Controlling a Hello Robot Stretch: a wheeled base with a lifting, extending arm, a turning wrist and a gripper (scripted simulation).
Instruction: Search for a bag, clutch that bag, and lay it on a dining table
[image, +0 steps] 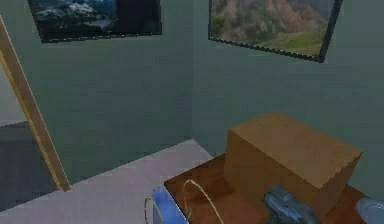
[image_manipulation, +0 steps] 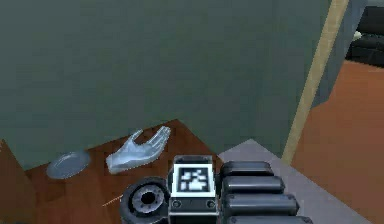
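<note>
In the forward view a wooden door frame (image: 35, 110) runs up the 9 o'clock side. A framed landscape (image: 95, 18) hangs at 11 o'clock on the grey-green wall, set high as decoration and of no use to the search. At 6 o'clock, on the near corner of a wooden tabletop (image: 215, 192), sits a blue thing (image: 165, 210) with thin pale loops rising from it. The loops read as carry handles, so I judge this to be the bag, lying at the table's edge where a side reach could meet it. A brown box (image: 290, 155) stands at 4 o'clock, taking up the table's middle, with a dark grey-blue lump (image: 290, 207) at 5 o'clock, too cut off to name. A second landscape (image: 270, 25) hangs at 1 o'clock. In the arm side view a grey plate (image_manipulation: 68, 165) lies flat at 8 o'clock on a wooden surface (image_manipulation: 95, 190), with a pale hand-shaped ornament (image_manipulation: 140, 150) near it. The gripper (image_manipulation: 145, 202) shows as a dark body at 7 o'clock, left of a white marked square (image_manipulation: 195, 180) at 6 o'clock. The arm (image_manipulation: 255, 190) is bunched close to the robot at 5 o'clock, a posture that suits driving rather than reaching. The gripper's far end cannot be made out against the wood, so I cannot tell how the fingers stand or whether anything is held.
</note>
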